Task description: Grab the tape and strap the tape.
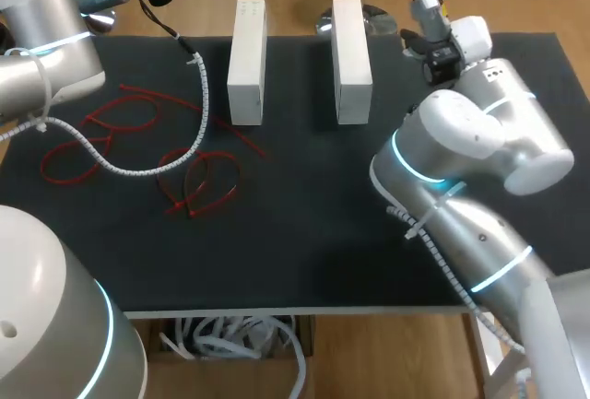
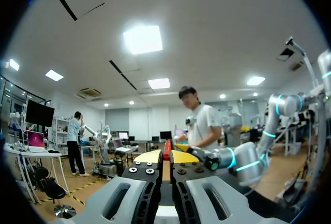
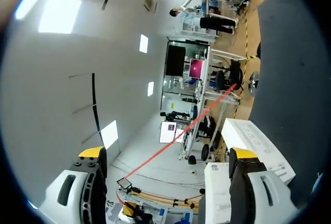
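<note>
Left gripper [image 2: 165, 156] has its yellow tips pressed together, pinching a red tape strip [image 2: 167, 145]. Right gripper [image 3: 167, 152] is spread wide, and a red strand [image 3: 196, 118] crosses between its fingers, touching neither. More loose red strips [image 1: 138, 141] lie on the dark bench [image 1: 323, 233], left of two white boxes [image 1: 246, 63].

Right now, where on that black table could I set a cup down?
The widest bare patch is the near middle of the black mat, between the red ties and the right arm. The gap between the two white blocks is narrow. The left side is crowded with ties and cable.
</note>
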Controlling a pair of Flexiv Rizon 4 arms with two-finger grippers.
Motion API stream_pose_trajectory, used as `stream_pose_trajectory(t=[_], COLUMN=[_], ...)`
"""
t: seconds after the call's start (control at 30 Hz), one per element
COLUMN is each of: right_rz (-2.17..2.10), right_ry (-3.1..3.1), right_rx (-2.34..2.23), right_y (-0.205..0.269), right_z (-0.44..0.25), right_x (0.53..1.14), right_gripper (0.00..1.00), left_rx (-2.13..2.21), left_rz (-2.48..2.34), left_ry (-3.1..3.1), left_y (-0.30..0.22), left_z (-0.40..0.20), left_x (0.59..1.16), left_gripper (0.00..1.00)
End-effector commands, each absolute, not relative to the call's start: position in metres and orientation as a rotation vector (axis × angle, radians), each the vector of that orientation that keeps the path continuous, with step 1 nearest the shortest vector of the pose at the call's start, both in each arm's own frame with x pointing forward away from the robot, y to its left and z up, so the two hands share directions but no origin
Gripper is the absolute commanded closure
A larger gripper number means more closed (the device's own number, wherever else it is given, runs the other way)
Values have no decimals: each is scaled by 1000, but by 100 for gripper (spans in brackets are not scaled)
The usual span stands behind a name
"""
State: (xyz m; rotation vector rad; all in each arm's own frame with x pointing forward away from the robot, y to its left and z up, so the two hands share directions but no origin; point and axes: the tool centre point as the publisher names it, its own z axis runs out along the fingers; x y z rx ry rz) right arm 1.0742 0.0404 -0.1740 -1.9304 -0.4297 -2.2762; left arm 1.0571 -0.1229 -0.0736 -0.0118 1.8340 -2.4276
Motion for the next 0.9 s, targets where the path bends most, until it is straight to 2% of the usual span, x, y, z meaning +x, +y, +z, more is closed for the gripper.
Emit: stream_pose_trajectory(t=[0.03,0.13,0.9], right_rz=[-2457,-2513,-2513], right_ry=[-384,-534,-534], right_rx=[-1643,-1702,-1702], right_y=[44,42,42], right_z=[-177,-175,-175], right_x=[1077,1077,1077], right_gripper=[0,0,0], left_rx=[-10,-10,-10], left_rz=[-2429,-2429,-2429], left_ry=[1830,1830,1830], left_y=[-123,-123,-123], left_z=[-75,-75,-75], left_x=[1057,1057,1057], left_gripper=[100,100,100])
